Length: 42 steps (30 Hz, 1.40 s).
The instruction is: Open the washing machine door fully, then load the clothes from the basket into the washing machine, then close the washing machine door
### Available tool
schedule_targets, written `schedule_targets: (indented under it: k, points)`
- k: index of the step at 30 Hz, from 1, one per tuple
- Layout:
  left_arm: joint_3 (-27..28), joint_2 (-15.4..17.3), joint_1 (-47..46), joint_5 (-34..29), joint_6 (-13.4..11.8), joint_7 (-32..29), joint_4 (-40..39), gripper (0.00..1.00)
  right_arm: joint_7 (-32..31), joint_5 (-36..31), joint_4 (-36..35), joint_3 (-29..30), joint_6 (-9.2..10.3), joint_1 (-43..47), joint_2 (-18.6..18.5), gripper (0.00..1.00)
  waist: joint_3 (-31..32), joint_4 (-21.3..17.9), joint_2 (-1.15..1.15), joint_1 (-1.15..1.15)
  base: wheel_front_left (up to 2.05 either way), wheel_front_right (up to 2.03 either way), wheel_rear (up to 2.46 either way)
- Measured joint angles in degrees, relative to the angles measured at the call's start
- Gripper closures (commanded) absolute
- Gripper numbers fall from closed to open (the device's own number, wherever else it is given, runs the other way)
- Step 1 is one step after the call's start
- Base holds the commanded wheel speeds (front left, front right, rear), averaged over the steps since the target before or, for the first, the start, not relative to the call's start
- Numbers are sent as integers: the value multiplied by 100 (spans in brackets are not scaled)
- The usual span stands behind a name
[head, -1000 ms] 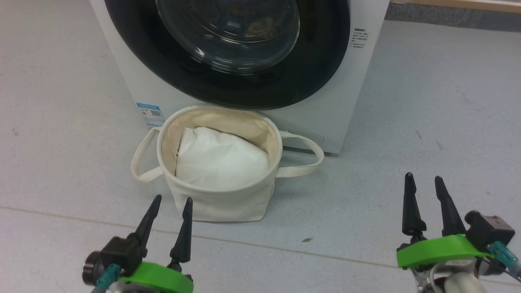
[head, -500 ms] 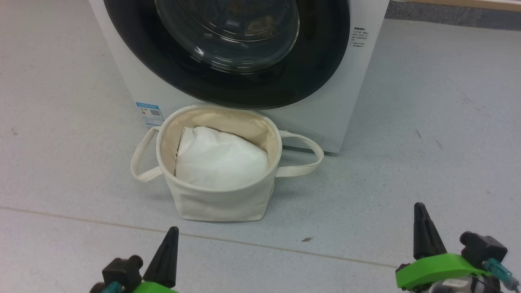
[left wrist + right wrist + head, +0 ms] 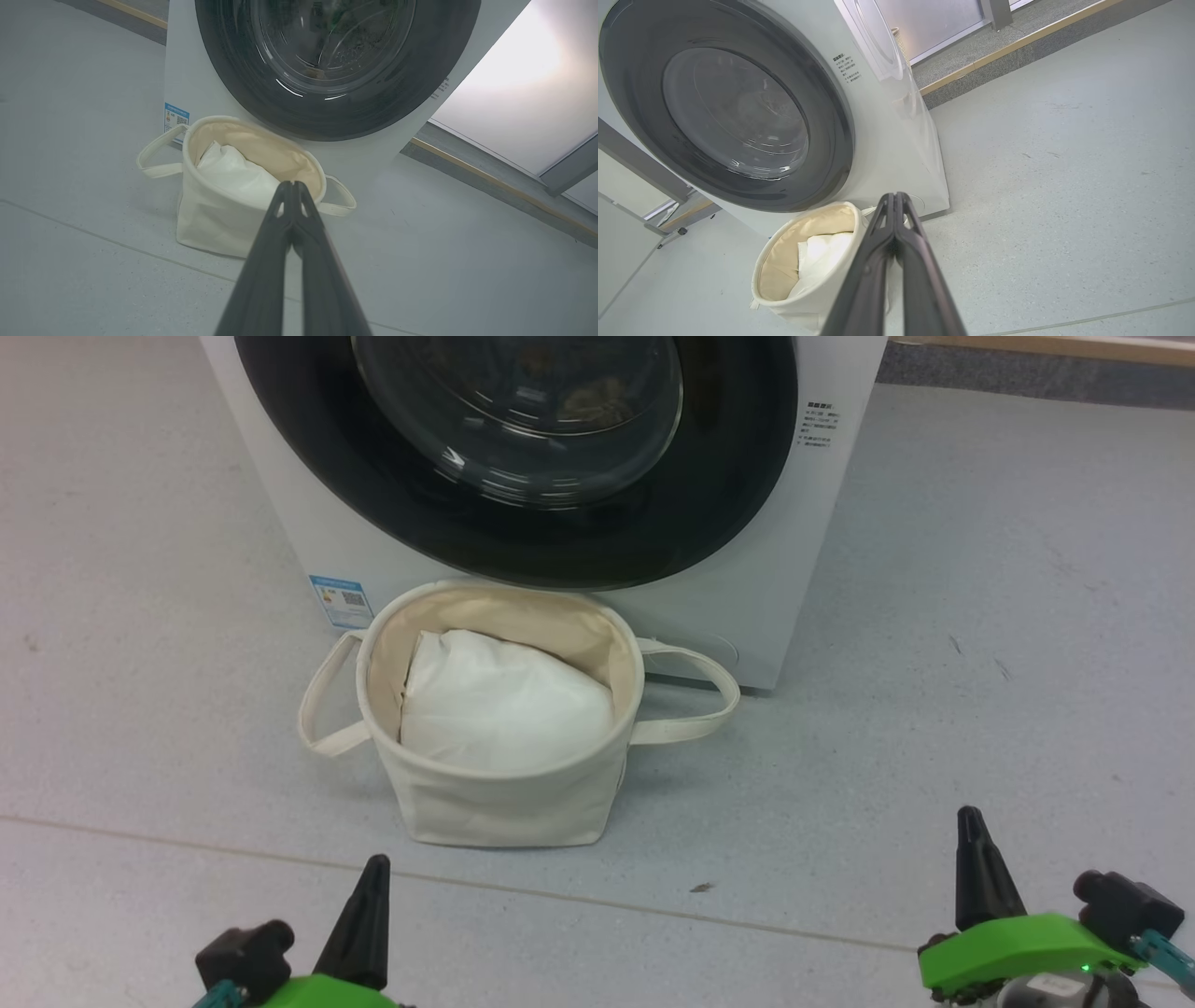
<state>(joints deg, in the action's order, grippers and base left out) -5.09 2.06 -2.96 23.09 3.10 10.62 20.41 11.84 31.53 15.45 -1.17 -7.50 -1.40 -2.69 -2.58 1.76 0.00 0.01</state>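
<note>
The washing machine (image 3: 747, 602) is white and stands ahead of me. The washing machine door (image 3: 523, 415), black-rimmed with a glass dome, lies flush against its front. The cream basket (image 3: 504, 803) sits on the floor right before it, loop handles out to both sides. White clothes lie inside, in plain view. My left gripper (image 3: 374, 866) is low at the left, shut and holding nothing, short of the basket. Its tips (image 3: 292, 185) meet in the left wrist view. My right gripper (image 3: 971, 821) is low at the right, shut on nothing, tips (image 3: 894, 196) pressed together.
A small blue label (image 3: 341, 600) is stuck on the washer's lower left front. Grey floor spreads on both sides, with a seam line (image 3: 653, 907) crossing in front of me. A raised kerb with a wooden edge (image 3: 1036, 347) runs behind the washer on the right.
Both grippers have gone from open to shut and have dropped lower in the head view, drawing back from the basket. The basket and door have not moved.
</note>
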Motion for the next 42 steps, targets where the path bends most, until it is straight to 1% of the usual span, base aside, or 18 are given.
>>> schedule_targets:
  k: [42]
  points:
    - [383,1,-5,2758,154,-677,-174,100,-633,2510,1,232,0,-63,-33,100,97,-71,0,0,0,0,0]
